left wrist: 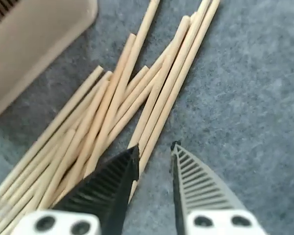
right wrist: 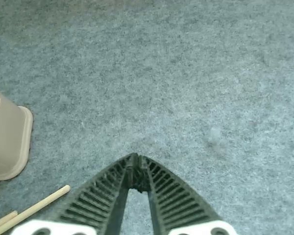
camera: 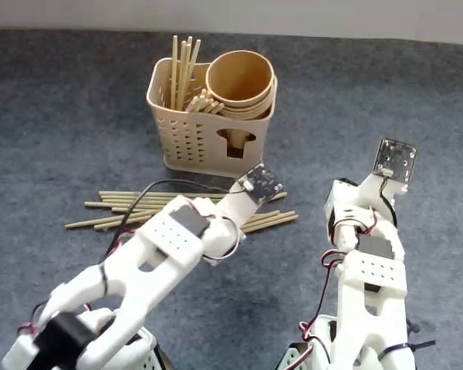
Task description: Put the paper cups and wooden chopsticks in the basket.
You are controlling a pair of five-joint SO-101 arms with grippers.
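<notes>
A bundle of pale loose wooden chopsticks lay flat on the grey carpet, just in front of the beige perforated plastic basket. Inside the basket, several more thin wooden sticks stood upright on its left side, and the stacked brown paper cups sat nested on its right. The left gripper hovered low over the loose bundle, its black and white fingers parted a little, with carpet showing in the gap. Farther right, the right gripper hung above bare carpet, its fingertips pressed together on nothing.
</notes>
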